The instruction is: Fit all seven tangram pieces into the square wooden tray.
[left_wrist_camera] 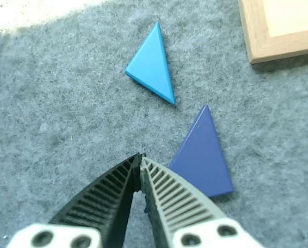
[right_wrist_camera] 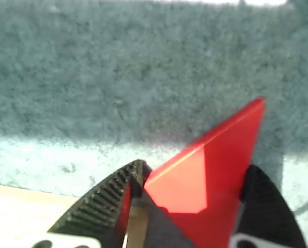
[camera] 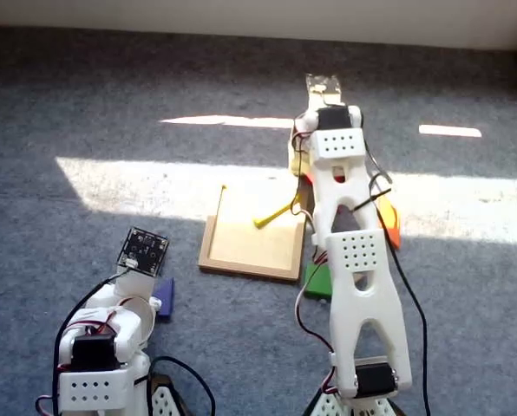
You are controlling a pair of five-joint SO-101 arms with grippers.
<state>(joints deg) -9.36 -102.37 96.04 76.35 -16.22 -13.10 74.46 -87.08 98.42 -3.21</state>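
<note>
The red triangle (right_wrist_camera: 211, 175) is on the floor, between the jaws of the right gripper (right_wrist_camera: 195, 170), which stand wide apart on its two sides. There's grey carpet (right_wrist_camera: 92, 77) beneath it, and the right arm (camera: 350, 251) stretches out along the right side of the square wooden tray (camera: 245, 269). The tray lies flat on the carpet, half in a band of sunlight.

Over to the left gripper (left_wrist_camera: 141, 160): jaws pressed together, gripping nothing, tips hovering just beside the dark blue triangle (left_wrist_camera: 203, 155). That piece lies flat on the carpet, with the light blue triangle (left_wrist_camera: 151, 64) near it and a corner of the tray beyond. A green piece (camera: 317, 282) sits by the tray's near right corner, partly under the right arm. An orange piece (camera: 389, 227) peeks out on the arm's far side.
</note>
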